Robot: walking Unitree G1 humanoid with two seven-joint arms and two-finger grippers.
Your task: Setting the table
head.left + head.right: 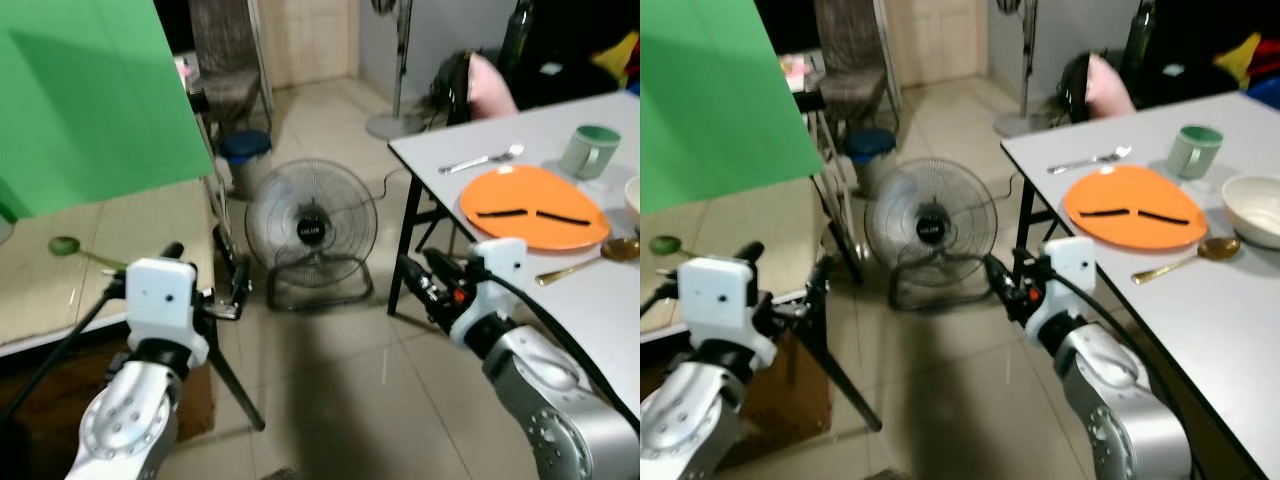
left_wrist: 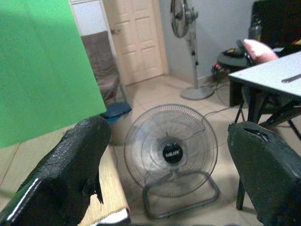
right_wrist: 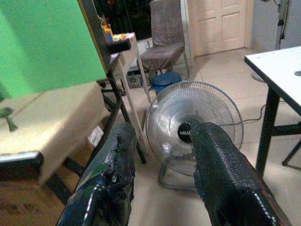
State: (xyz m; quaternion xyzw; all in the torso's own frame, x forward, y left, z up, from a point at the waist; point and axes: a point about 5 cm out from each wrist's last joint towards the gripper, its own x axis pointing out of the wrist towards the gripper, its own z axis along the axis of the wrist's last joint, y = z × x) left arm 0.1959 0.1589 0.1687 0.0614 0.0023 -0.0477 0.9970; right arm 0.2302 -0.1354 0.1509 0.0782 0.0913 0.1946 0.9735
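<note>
While both arms are raised over the tiled floor [image 1: 340, 370], the left end effector [image 2: 164, 165] stands released, its fingers wide apart with nothing between them, and the right end effector [image 3: 162, 174] is likewise released and empty. Both point toward a floor fan [image 1: 311, 228]. To the robot's right, the white desk [image 1: 1230, 320] carries an orange plate [image 1: 1132, 206] with two dark chopsticks [image 1: 1137, 213] lying on it, a fork [image 1: 1090, 158], a green mug [image 1: 1193, 150], a white bowl [image 1: 1255, 208] and a gold spoon [image 1: 1188, 257].
</note>
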